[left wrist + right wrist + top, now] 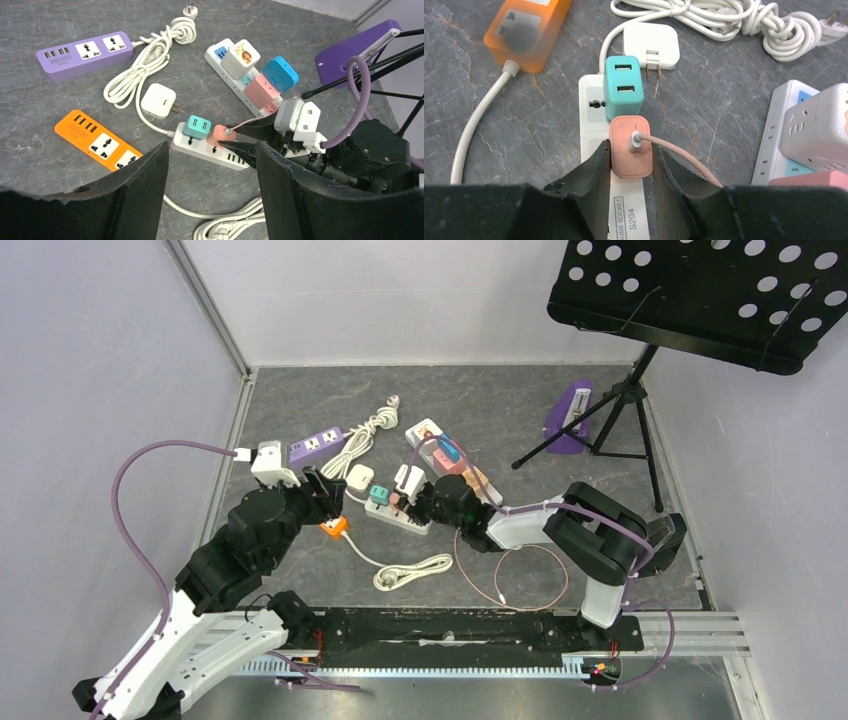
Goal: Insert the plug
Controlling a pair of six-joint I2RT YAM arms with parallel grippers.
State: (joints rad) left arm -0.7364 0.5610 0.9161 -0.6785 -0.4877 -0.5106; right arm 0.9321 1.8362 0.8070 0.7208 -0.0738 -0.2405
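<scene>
- Nearest the right wrist lens, two black fingers [591,175] of the right hand [630,165] are seen pressed against both sides of the pink plug [624,167], which is thus clamped between them.
- That plug is stood on the white power strip [591,117], touching the teal adapter [623,92] plugged in just beyond it; how deep its pins are seated cannot be told. A pink cable [664,142] is led out of its top face. An orange strip [526,30] and a white charger [651,45] are laid farther off on the grey desk [534,115].
- From the left wrist, the left hand [211,150] is shown spread wide with nothing held, hung above the near side of the white power strip [197,146]. The right hand [239,137] is seen closed on the pink plug [217,135] from the right, beside the teal adapter [196,126]. A purple strip [85,52] is laid well apart at the far left.
- From above, both hands are found at the white power strip [400,518] in the middle of the desk [500,410]: the left hand [325,492] near its left end, the right hand [412,502] at the pink plug [399,502].
</scene>
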